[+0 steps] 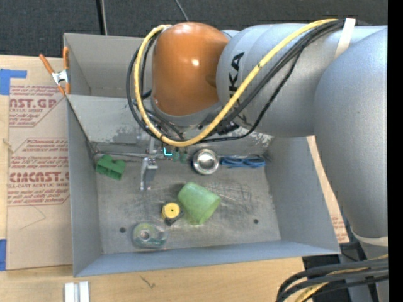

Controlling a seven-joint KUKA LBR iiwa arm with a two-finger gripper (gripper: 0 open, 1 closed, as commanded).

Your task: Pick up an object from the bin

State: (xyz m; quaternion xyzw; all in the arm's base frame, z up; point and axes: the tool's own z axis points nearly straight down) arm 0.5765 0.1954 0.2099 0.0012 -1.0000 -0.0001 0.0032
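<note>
The big grey arm (315,87) came in from the right, its orange cover (186,68) bulging at the wrist. Yellow and black cables (140,68) looped round that cover. Just under the cover's left side, the slim pincer (148,173) hung downward.

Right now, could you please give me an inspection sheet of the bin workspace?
Surface: scuffed grey bin floor.
Job's things: green block at left; pale green cup mid-floor, yellow round piece beside it; clear round piece in front; silver round piece and blue item at back.
Clutter: orange-handled clamp at bin's left rim.
Grippers: gripper low between green block and silver round piece.
Cables: yellow and black cables loop round orange wrist cover.
Surroundings: dark ground behind bin.
</note>
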